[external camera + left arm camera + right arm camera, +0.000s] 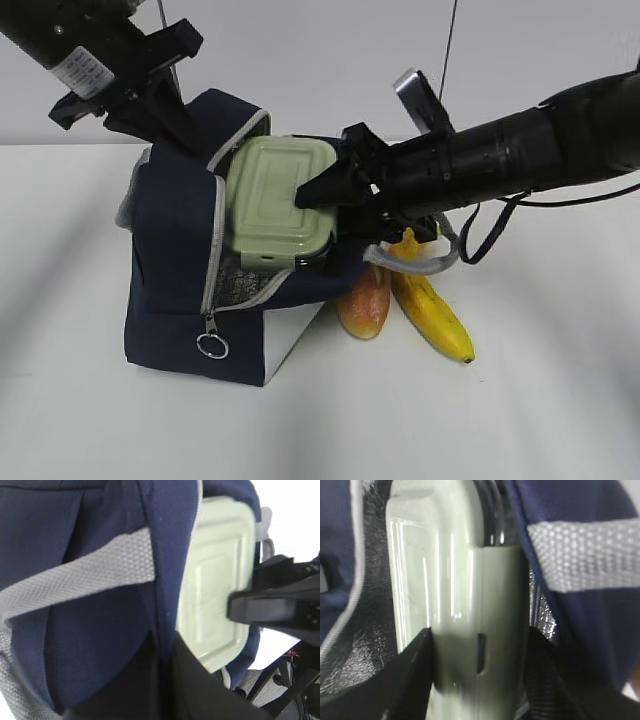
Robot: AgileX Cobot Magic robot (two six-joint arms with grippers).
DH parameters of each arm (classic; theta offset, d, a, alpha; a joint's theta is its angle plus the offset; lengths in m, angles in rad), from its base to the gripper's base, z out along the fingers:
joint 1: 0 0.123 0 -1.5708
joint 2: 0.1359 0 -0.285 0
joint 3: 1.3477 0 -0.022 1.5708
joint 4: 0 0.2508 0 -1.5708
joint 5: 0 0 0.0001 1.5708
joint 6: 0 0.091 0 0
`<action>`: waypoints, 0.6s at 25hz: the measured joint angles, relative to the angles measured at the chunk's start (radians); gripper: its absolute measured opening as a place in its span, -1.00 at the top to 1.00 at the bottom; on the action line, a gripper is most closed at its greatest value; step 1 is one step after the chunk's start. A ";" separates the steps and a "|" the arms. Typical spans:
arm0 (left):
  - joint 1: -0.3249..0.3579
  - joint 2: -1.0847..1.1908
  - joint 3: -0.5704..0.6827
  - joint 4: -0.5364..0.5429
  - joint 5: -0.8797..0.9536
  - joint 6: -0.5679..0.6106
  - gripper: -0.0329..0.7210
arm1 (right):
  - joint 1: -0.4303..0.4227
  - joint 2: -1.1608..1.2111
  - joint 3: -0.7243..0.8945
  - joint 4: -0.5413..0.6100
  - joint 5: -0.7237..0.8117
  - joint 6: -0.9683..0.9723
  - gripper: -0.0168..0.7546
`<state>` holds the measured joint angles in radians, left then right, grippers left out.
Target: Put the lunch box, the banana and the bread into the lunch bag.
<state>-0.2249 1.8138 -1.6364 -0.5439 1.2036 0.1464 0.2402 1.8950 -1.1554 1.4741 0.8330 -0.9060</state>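
right gripper (318,190) jaws clamp lunch box (275,200) in lunch bag (175,250) | left gripper (165,115) jaws pinch bag rim

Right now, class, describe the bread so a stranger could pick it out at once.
Find the big navy bag lying on the white table. At the bag's right lower corner two foods lie side by side. The bread is the short, golden-brown oval touching the bag, while the banana beside it is longer and yellow.

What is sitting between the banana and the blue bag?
In the exterior view, the bread lies on the table between the banana and the lunch bag, close against both; whether it touches them can't be told.
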 joint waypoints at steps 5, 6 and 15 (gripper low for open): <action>0.000 0.000 0.000 0.001 0.000 0.000 0.92 | 0.042 0.053 -0.055 0.011 -0.004 0.023 -0.02; 0.000 0.000 0.000 0.001 0.000 0.000 0.92 | 0.048 0.066 -0.070 0.015 -0.004 0.031 -0.02; 0.000 0.000 0.000 0.005 -0.004 0.003 0.92 | 0.077 0.205 -0.164 0.053 -0.004 0.070 -0.02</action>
<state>-0.2249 1.8138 -1.6364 -0.5386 1.1995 0.1494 0.3176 2.0998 -1.3191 1.5270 0.8285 -0.8356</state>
